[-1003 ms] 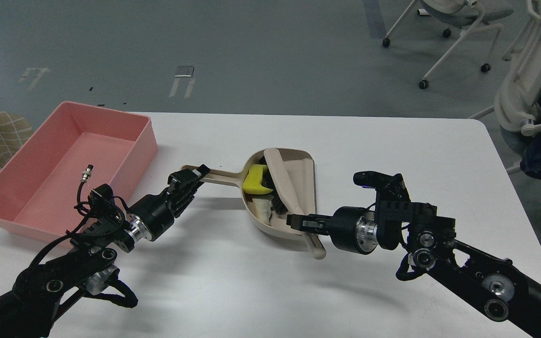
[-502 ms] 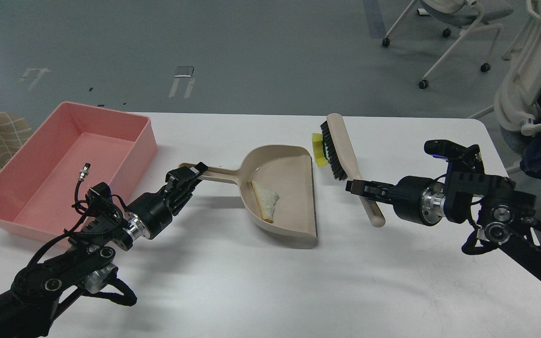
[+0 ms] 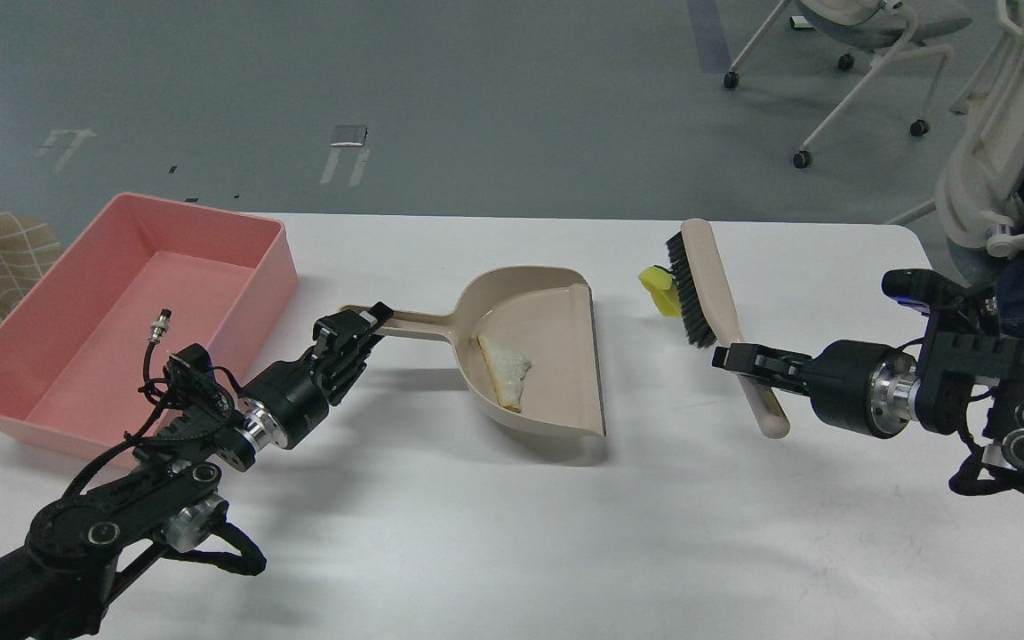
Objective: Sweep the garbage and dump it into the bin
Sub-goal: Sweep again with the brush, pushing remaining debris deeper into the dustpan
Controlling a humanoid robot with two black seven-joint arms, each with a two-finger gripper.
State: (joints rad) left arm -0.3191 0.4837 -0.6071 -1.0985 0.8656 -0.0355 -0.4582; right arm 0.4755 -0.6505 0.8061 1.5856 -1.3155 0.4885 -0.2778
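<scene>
The left gripper [image 3: 361, 333] is clamping its jaws on the dustpan [image 3: 534, 356] handle; the bread strip [image 3: 503, 369] is lying inside, likely light and crumbly. The right gripper [image 3: 739, 360] is gripping the brush [image 3: 712, 284], carrying the sponge chunk [image 3: 659, 286], probably soft and springy, on its bristles above the table [image 3: 512, 516]. The bin [image 3: 121, 311] is sitting far left.

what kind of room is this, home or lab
Probably an office or lab, not a home: wheeled office chairs on a bare grey floor marked with tape, and a plain white table set as a robot workstation.
</scene>
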